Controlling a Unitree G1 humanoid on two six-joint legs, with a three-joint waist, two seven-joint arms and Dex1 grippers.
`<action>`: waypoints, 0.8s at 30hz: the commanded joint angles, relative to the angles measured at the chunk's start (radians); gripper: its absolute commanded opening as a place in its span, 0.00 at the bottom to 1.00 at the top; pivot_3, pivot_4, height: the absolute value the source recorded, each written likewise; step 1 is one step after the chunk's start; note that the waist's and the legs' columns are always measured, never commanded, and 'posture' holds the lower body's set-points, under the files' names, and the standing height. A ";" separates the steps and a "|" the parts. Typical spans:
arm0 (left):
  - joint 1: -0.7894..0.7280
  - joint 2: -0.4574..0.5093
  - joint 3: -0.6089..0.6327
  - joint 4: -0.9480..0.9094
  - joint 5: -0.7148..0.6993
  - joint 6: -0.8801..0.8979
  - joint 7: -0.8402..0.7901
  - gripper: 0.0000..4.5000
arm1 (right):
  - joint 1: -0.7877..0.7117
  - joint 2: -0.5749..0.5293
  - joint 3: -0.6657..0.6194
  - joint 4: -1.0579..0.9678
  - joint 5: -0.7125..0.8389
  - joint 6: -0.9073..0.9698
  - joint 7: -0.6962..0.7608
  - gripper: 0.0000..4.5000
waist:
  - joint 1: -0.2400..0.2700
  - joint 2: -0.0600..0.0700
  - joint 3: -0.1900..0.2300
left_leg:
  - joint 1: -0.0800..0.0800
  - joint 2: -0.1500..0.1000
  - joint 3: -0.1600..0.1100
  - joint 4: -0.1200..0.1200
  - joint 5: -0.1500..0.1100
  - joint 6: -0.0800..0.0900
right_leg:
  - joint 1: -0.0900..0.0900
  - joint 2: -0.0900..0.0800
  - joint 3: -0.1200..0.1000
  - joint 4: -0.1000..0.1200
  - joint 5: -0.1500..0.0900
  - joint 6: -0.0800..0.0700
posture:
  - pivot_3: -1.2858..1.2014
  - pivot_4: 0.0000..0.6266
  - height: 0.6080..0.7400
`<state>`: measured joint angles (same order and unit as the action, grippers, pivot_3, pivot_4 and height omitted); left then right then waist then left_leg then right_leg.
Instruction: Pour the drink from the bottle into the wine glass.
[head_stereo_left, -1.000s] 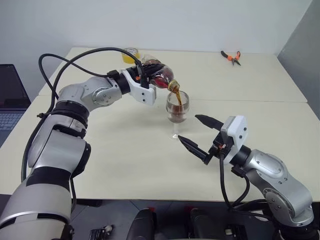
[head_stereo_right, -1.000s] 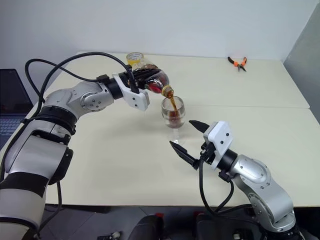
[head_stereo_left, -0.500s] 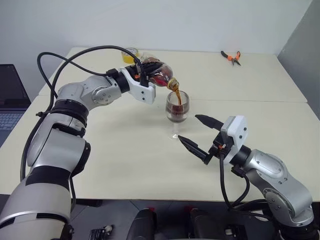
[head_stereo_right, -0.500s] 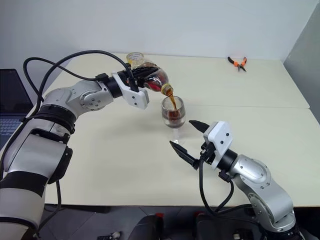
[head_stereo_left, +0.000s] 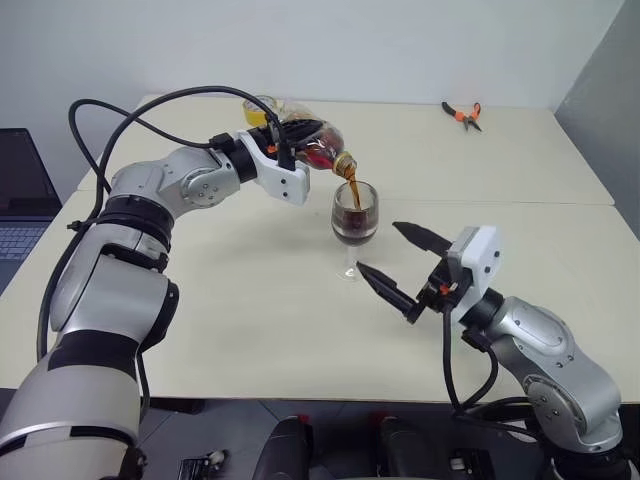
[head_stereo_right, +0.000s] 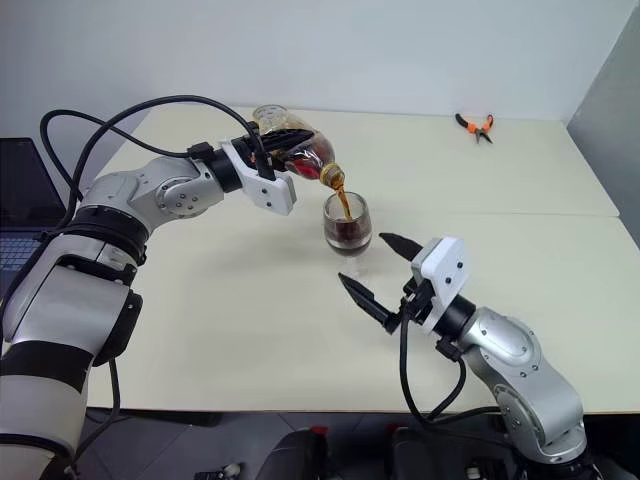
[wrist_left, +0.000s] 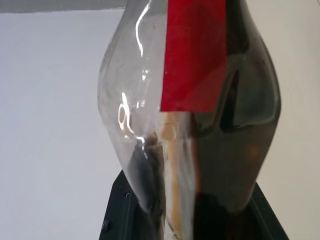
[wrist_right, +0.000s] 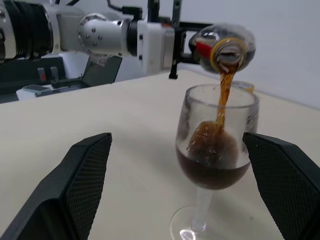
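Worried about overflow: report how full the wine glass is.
Partly full: the drink fills the lower part of the wine glass bowl, well below its rim, with a stream falling from the bottle.

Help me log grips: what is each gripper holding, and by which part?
The left gripper holds the tilted bottle around its body. The right gripper is open near the glass, holding nothing.

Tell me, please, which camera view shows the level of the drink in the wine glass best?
The right wrist view: the wine glass is close and side-on, with the drink filling the lower bowl. Both eye views show it small, from above. The left wrist view shows the bottle instead.
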<state>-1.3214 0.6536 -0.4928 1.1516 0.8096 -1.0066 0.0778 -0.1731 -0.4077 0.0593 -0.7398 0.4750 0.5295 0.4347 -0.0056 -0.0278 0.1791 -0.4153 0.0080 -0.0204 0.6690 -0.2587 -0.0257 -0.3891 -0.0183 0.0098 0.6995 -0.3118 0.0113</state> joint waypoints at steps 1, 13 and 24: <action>-0.043 0.017 0.010 -0.007 -0.009 0.001 0.026 0.16 | -0.002 0.002 -0.018 -0.027 0.013 -0.025 0.004 1.00 | 0.000 0.000 0.000 | 0.000 0.000 0.000 0.000 0.000 0.000 | 0.000 0.000 0.000 0.000 0.000 0.000 | 0.52 0.24 1.00; -0.041 0.018 0.016 -0.005 -0.019 -0.001 0.018 0.16 | -0.001 0.001 -0.009 -0.025 0.007 -0.025 0.007 1.00 | 0.000 0.000 0.000 | 0.000 0.000 0.000 0.000 0.000 0.000 | 0.000 0.000 0.000 0.000 0.000 0.000 | 0.52 0.24 1.00; 0.049 -0.030 0.108 -0.025 -0.260 -0.054 -0.229 0.15 | 0.004 0.001 0.000 -0.018 -0.004 -0.035 0.013 1.00 | -0.001 0.000 0.000 | 0.000 0.000 0.000 0.001 0.000 0.000 | 0.000 0.000 0.000 0.001 0.000 0.000 | 0.52 0.24 1.00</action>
<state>-1.2726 0.6240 -0.4239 1.1665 0.6136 -1.0419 -0.1216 -0.1690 -0.4078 0.0625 -0.7390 0.4720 0.5249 0.4404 -0.0063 -0.0276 0.1791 -0.4154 0.0082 -0.0201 0.6703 -0.2587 -0.0258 -0.3891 -0.0183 0.0097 0.7001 -0.3118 0.0112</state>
